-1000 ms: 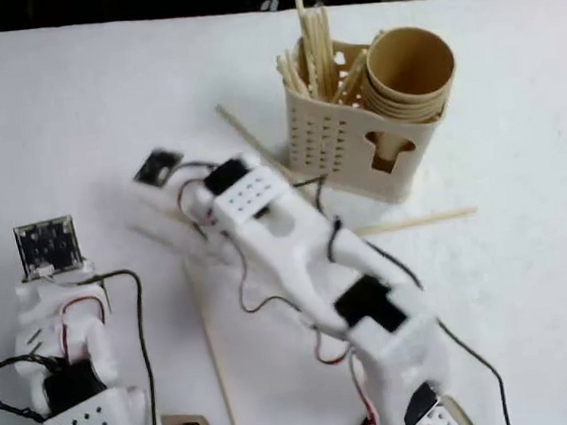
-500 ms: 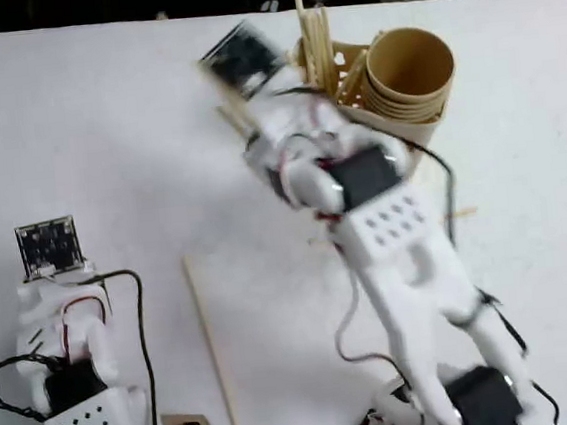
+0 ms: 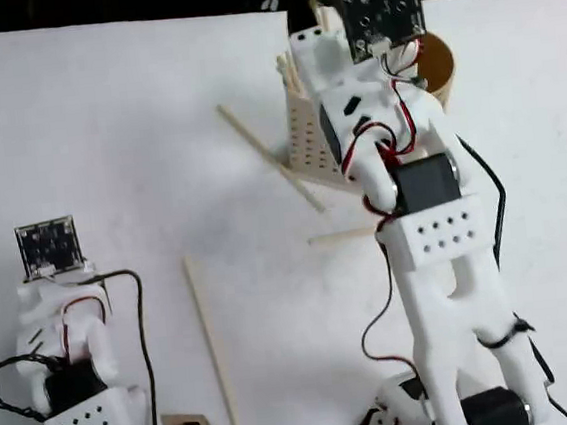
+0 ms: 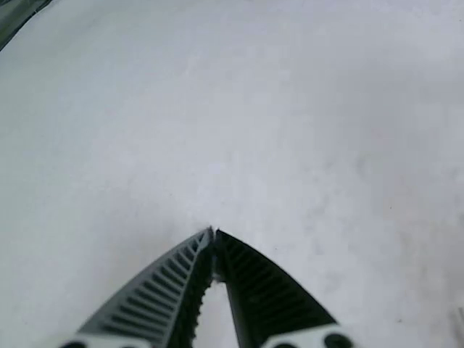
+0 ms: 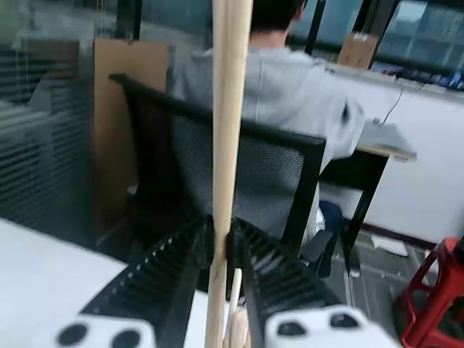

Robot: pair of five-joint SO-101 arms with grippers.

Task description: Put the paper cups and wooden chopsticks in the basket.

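Over the basket [image 3: 309,142], the right gripper [image 5: 221,230] pinches one upright wooden chopstick [image 5: 229,109]. Well apart from the basket, the left gripper [image 4: 214,235] hangs closed and empty.

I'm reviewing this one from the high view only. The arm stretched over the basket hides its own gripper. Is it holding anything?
Observer: Yes. In the right wrist view, the right gripper is shut on a wooden chopstick that sticks out well past its tips.
Operator: And the arm parked at the near corner?
Observer: In the left wrist view, the left gripper is shut with nothing in it, over bare table.
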